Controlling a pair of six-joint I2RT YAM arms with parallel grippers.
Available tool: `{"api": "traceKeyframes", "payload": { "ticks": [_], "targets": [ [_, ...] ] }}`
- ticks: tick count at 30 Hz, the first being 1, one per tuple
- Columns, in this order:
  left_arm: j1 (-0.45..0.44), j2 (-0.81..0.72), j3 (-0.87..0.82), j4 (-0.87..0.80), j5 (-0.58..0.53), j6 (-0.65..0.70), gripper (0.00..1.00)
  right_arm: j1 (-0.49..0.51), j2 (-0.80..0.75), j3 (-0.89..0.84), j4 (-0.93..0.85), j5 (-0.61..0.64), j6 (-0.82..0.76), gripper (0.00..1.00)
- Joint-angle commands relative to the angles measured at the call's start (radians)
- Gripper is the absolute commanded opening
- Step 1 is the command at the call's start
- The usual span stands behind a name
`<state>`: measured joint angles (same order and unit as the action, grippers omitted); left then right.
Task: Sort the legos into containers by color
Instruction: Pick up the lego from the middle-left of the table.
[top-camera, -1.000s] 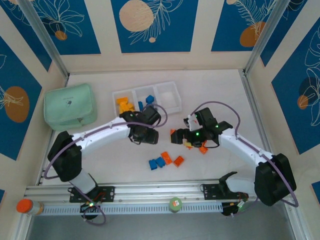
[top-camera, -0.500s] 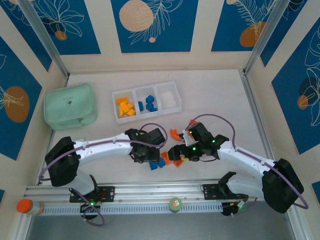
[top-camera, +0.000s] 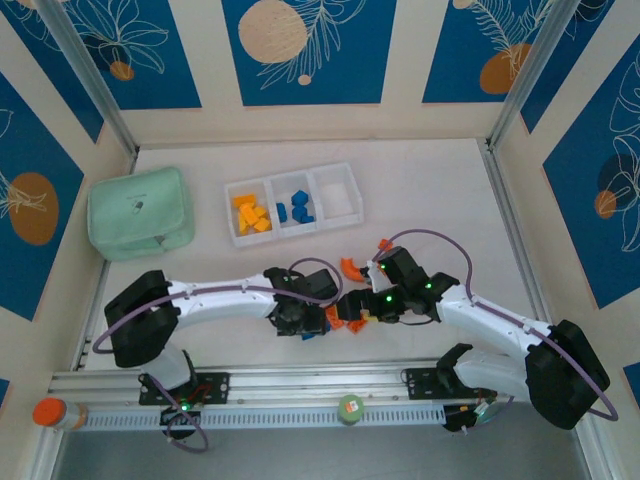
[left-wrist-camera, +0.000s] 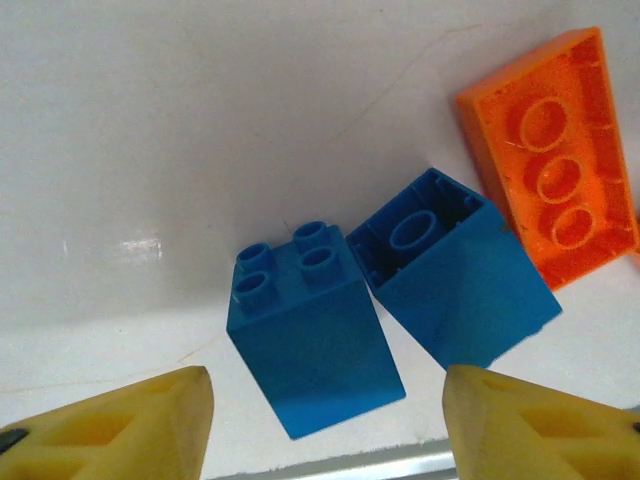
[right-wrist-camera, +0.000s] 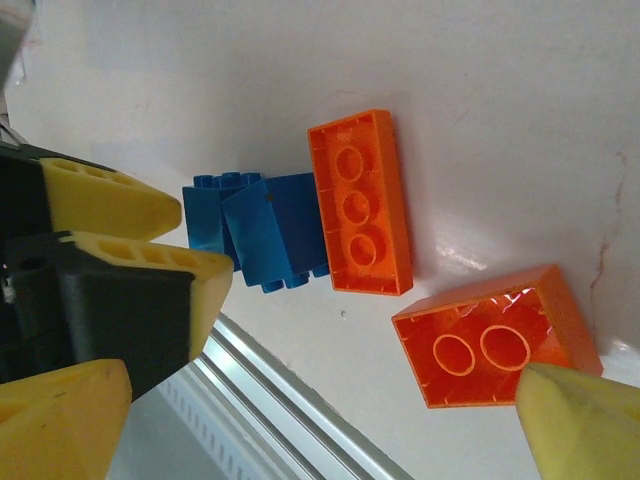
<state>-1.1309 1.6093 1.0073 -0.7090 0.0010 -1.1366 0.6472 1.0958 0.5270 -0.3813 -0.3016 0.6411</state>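
Left gripper is partly spread and empty. Its jaws straddle a blue brick with its studs showing, clear gap on both sides, nothing clamped yet. A second blue brick, hollow side to the camera, sits right in front of one finger, touching or nearly touching the first. A long orange brick is just beyond it. Right gripper is spread wide and empty, with a short orange brick just beside one fingertip. Risks as I read it: if the left comes down as aligned, that finger lands on the second blue, or the jaws pinch both blues and the pair skews or pops out. The blues also crowd the long orange, so a lift may drag it. Bigger risk: both grippers work the same small cluster, heads almost touching, so a move by either could clip the other. Views: top gives the tray, well ahead of both grippers, with yellow in one end bay, blue in the middle and the other end bare, but can't resolve contact. Left wrist gives the pad-to-brick gaps. Right wrist gives the left fingers' position beside the blues.
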Motion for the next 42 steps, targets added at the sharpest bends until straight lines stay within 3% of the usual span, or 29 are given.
{"api": "traceKeyframes", "payload": {
  "ticks": [1, 13, 24, 33, 42],
  "targets": [
    [-0.012, 0.013, -0.025, -0.005, 0.0, -0.03, 0.59, 0.005, -0.009, -0.009, -0.004, 0.0, 0.009, 0.99],
    [-0.012, -0.049, -0.09, -0.088, -0.078, -0.057, 0.56, 0.003, -0.001, 0.002, -0.003, 0.001, 0.002, 0.99],
    [0.002, -0.029, -0.077, -0.009, -0.128, -0.026, 0.6, 0.0, 0.022, 0.026, -0.004, -0.002, -0.007, 0.99],
    [0.018, -0.022, -0.099, 0.032, -0.141, -0.028, 0.43, -0.003, 0.016, 0.028, -0.006, 0.001, -0.009, 0.99],
    [0.019, -0.02, -0.074, -0.01, -0.153, -0.012, 0.35, -0.018, 0.042, 0.061, -0.011, -0.01, -0.028, 0.99]
  ]
}}
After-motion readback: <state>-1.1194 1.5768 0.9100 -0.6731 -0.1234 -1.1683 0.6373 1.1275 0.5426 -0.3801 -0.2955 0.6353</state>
